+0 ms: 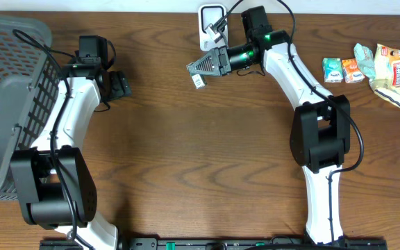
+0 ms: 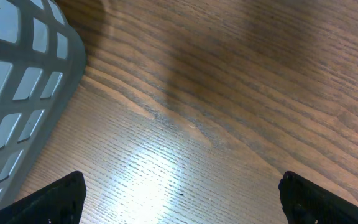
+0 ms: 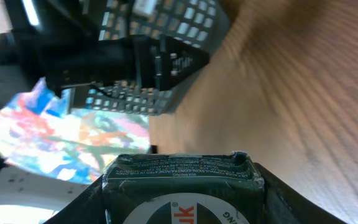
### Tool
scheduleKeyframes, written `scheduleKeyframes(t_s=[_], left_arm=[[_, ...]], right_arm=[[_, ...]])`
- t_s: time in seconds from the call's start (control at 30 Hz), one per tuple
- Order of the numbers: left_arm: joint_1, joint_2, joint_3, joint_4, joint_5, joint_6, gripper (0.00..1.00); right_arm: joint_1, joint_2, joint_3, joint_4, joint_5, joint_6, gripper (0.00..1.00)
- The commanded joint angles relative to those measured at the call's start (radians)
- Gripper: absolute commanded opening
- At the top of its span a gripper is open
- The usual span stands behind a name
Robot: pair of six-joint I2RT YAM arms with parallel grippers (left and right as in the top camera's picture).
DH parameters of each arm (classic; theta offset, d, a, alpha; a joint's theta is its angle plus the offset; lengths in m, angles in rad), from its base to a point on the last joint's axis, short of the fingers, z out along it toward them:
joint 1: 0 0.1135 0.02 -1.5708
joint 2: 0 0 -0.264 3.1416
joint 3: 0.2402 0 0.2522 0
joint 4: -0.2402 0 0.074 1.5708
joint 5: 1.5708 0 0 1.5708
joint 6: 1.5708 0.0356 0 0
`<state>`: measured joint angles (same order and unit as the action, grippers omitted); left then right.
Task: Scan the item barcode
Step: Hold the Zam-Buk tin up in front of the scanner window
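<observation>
My right gripper [image 1: 194, 67] is shut on a dark green box [image 3: 179, 177] with white warning print and a round white label; the box fills the space between the two fingers. In the overhead view this gripper is held on its side above the table at the back centre, just in front of a white scanner [image 1: 212, 19]. A small white label, likely the barcode, shows on the box in that view. Over bare wood at the left, my left gripper [image 1: 121, 87] is open, and in the left wrist view its dark fingertips [image 2: 55, 202] are far apart with nothing between them.
A grey mesh basket [image 1: 9, 104] fills the left edge and also shows at the left as the basket [image 2: 17, 87] in the left wrist view. Several small snack packets [image 1: 367, 68] lie at the back right. A black cable runs from my right arm's wrist.
</observation>
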<state>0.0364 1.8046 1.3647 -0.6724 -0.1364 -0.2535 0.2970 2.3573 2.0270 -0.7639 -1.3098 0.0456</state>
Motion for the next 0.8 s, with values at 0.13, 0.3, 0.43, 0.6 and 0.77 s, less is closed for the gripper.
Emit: scheduleKeyframes(t_s=[0.13, 0.3, 0.43, 0.6, 0.77], left_arm=[[0.000, 0.000, -0.006, 0.000, -0.005, 0.013, 0.98], [0.000, 0.000, -0.006, 0.000, -0.005, 0.013, 0.97], [0.000, 0.000, -0.006, 0.000, -0.005, 0.013, 0.97], [0.000, 0.000, -0.006, 0.000, -0.005, 0.013, 0.97], [0.000, 0.000, -0.006, 0.000, -0.005, 0.013, 0.98]], right_arm=[[-0.029, 0.003, 0.019, 0.058, 0.050, 0.021, 0.56], [-0.061, 0.003, 0.019, 0.114, 0.047, 0.021, 0.56], [-0.082, 0.003, 0.019, 0.200, 0.046, 0.021, 0.55], [-0.097, 0.003, 0.019, 0.259, 0.035, 0.021, 0.55], [-0.094, 0.003, 0.019, 0.288, 0.036, 0.021, 0.55]])
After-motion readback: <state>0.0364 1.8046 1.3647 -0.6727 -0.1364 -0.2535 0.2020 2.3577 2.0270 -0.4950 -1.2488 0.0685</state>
